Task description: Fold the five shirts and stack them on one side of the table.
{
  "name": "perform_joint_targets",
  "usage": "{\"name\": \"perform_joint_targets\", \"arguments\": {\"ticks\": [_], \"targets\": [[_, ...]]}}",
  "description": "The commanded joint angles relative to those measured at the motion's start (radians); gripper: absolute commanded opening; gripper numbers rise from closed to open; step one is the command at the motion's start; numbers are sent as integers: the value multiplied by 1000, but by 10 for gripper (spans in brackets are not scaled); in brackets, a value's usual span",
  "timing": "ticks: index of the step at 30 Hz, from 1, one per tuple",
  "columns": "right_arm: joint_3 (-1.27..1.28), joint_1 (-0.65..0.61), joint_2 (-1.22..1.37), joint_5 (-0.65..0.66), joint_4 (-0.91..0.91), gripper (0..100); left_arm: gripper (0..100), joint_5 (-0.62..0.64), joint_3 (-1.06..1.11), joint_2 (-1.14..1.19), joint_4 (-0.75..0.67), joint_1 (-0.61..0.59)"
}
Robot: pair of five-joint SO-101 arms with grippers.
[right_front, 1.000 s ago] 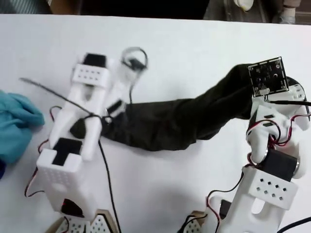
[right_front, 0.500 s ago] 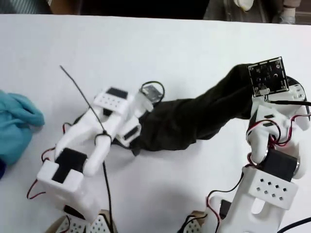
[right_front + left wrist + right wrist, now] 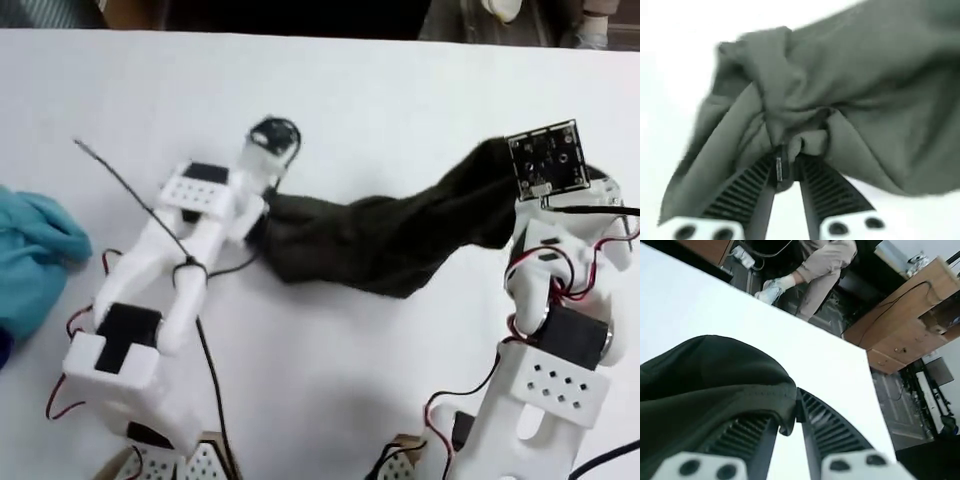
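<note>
"So where does the dark shirt (image 3: 390, 240) lie?"

"Across the middle of the white table (image 3: 400, 80), bunched into a thick, rope-like band that runs from the left arm to the right arm. The high view gives that whole span. The left end sits at the left arm's tip, and the right end climbs toward the far right and passes under the camera board on the right arm's wrist."

"Is the left gripper (image 3: 787, 156) holding anything?"

"Yes. The left wrist view brings it close: the two ribbed fingers (image 3: 747, 187) are drawn together on a gathered knot of the dark fabric, and folds fan out from the pinch. The high view tells where that grip is, and the wrist view tells what it is."

"And the right gripper (image 3: 790, 412)?"

"Clamped as well, on the hemmed edge at the shirt's right end. The right wrist view has the hem caught between the fingers (image 3: 827, 427), with cloth humped over one of them. It also takes in the table's edge and a wooden desk (image 3: 900, 305) beyond it."

"Is the shirt off the table?"

"I cannot tell."

"Any other shirt?"

"A crumpled teal shirt (image 3: 35, 255) at the table's left edge, well apart from the dark one."
</note>
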Motion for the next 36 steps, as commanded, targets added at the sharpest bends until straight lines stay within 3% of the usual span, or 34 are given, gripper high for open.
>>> {"name": "perform_joint_targets", "arguments": {"ticks": [1, 11, 16, 21, 26, 36], "targets": [[26, -8, -22, -12, -24, 21, 24, 9, -168, -43, 117, -32], [-103, -7, -168, -12, 8, 21, 24, 11, -756, -190, 565, -41], [-130, -8, -354, -12, 97, 21, 24, 5, -908, -249, 730, -46], [-126, -35, -499, -12, 269, 21, 24, -20, -849, -308, 733, -147], [-133, -44, -541, -12, 280, 21, 24, -87, -834, -318, 732, -262], [-167, -45, -595, -49, 223, 21, 24, -81, -1208, -334, 733, -465]]}}
